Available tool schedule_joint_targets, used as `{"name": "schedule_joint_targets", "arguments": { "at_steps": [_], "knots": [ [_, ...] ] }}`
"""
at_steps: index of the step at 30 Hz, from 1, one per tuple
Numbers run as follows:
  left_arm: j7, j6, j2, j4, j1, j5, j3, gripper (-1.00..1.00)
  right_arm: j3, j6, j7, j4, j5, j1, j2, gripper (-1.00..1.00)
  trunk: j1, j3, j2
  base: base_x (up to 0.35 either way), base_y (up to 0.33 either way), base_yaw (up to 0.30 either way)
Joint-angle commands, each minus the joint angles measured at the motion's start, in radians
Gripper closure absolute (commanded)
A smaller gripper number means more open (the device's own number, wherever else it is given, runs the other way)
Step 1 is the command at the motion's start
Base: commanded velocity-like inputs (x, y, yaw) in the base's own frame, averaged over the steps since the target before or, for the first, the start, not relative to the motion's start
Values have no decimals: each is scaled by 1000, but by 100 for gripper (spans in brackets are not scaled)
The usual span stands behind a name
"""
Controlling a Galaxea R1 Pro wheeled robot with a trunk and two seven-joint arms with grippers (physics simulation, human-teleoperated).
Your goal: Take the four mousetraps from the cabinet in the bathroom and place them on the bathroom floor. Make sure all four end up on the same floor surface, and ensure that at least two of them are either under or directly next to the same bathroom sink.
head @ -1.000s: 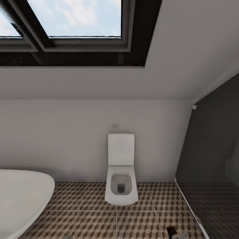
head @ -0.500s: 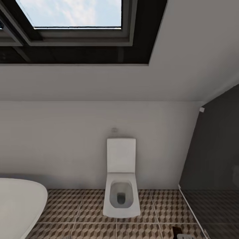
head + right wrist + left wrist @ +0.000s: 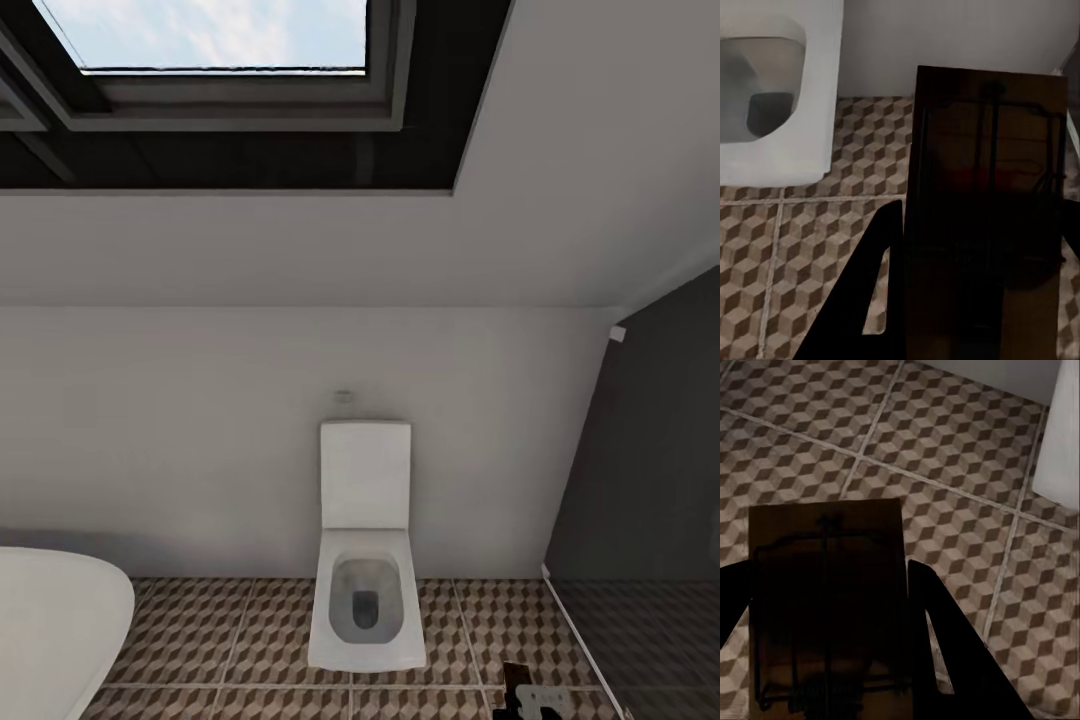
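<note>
Wrist views: each gripper (image 3: 825, 607) (image 3: 982, 255) clamps a mousetrap (image 3: 825, 585) (image 3: 990, 165).

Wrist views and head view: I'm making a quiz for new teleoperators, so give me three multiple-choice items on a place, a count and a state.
1. Where does the toilet stand?
A. against the far wall
B. inside the bathtub
C. under the skylight frame

2. How many mousetraps are held in all?
A. none
B. two
C. four

3. What state is the toilet lid in?
A. raised
B. closed
C. missing

Answers:
1 A: its back meets the white wall.
2 B: left gripper holds a mousetrap, right gripper holds another mousetrap.
3 A: the lid stands upright and the bowl is open.
</note>
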Motion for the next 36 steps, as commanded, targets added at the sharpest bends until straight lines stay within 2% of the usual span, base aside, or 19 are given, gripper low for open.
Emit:
{"name": "schedule_joint_targets", "arguments": {
  "at_steps": [1,11,15,20,23,36],
  "knots": [
    [5,-2,-6,2,-1,0,-9,100,8,-5,9,4,-13,-7,2,100,0,0,-1,0,0,0],
    [3,15,-62,-44,0,-4,-11,100,5,-5,6,3,-10,-36,4,100,0,0,-1,0,0,0],
    [5,16,-62,-46,0,-4,-11,100,5,-7,5,2,-9,-36,1,100,0,0,-1,0,0,0],
    [11,17,-55,-63,0,-7,-11,100,2,-32,4,2,-10,-36,-27,100,0,0,-1,0,0,0],
    [12,17,-44,-77,0,-7,-11,100,2,-49,3,2,-10,-36,-40,100,12,-10,-22,0,0,0],
    [13,6,-39,-82,0,-2,-8,100,2,-71,8,-5,-10,-36,-49,100,62,-51,-113,0,0,0]
  ]
}}
